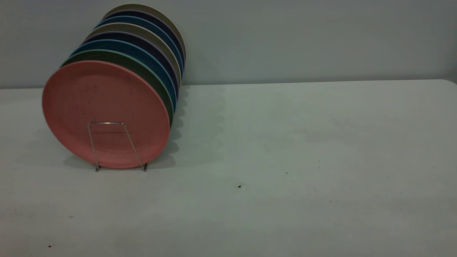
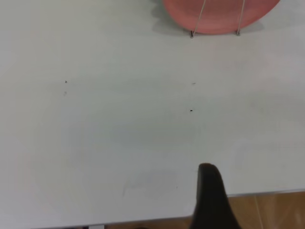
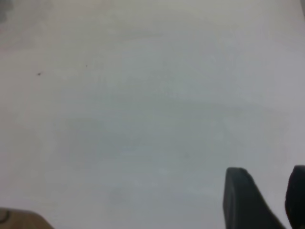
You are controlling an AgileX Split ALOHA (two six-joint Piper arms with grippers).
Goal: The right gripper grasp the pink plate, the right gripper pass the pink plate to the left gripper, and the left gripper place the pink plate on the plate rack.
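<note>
The large round salmon-pink matte plate [image 1: 106, 113] stands on edge in the thin silver wire plate rack [image 1: 118, 145], at the front of a row of upright plates toward the left of the pale grey tabletop [image 1: 285, 160]. One trapezoid wire loop of the rack crosses the pink plate's lower face, and its two feet rest on the tabletop. Right behind the pink plate stands a dark green plate [image 1: 142, 69], then blue [image 1: 150, 59], dark navy and beige ones, each showing only a curved rim.

Neither arm shows in the exterior view. In the left wrist view, the left claw [image 2: 212, 200] shows just one dark finger above the tabletop's near edge, well apart from the rack, so I cannot tell whether it is released or clenched. In the right wrist view, the right claw [image 3: 267, 193] hangs over bare tabletop, two dark fingers with a gap between them, partly closed with nothing visible in the gap.
</note>
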